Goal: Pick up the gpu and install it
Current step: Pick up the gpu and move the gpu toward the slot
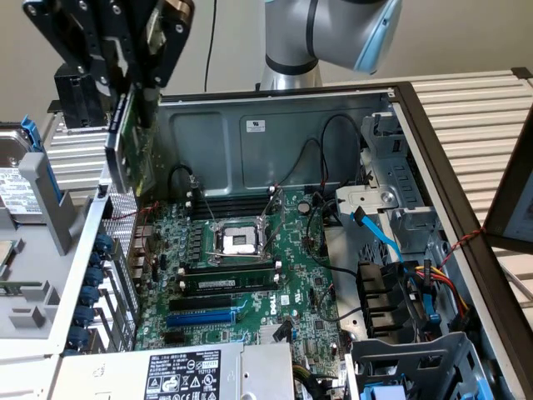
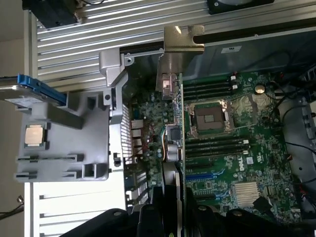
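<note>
Up in the upper left of the exterior view, I had the gripper [image 1: 137,87] clamped shut on the one gpu [image 1: 133,158], hanging edge-on above the case's single motherboard [image 1: 291,250].

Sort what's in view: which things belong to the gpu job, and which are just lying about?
Job: gpu card, gripped in the tool over the open computer case; motherboard; blue slot.
Lying about: hard drive beside the case; loose chip on the grey plastic frame.
</note>
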Motion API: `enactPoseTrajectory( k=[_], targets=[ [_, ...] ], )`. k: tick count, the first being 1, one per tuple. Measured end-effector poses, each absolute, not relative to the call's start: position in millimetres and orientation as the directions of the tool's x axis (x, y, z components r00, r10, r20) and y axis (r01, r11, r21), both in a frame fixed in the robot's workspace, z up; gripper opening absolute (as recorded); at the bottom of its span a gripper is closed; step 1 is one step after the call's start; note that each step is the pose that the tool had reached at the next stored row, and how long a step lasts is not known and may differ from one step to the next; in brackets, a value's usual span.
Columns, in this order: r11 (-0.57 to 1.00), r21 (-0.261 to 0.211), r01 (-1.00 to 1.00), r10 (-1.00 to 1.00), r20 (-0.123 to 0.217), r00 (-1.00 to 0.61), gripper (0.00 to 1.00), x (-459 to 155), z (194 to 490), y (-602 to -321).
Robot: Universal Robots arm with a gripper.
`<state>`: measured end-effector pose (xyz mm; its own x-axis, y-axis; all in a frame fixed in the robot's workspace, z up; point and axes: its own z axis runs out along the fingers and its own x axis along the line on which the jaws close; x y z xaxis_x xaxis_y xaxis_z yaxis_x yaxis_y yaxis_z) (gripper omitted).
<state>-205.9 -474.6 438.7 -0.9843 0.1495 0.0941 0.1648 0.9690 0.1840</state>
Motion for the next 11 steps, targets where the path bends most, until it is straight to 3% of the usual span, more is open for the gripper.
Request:
enactPoseTrajectory(
  k=[11],
  targets=[
    [0.969,0.181,0.166,0.150,0.099,-0.984,0.28,-156,439,-478]
  ],
)
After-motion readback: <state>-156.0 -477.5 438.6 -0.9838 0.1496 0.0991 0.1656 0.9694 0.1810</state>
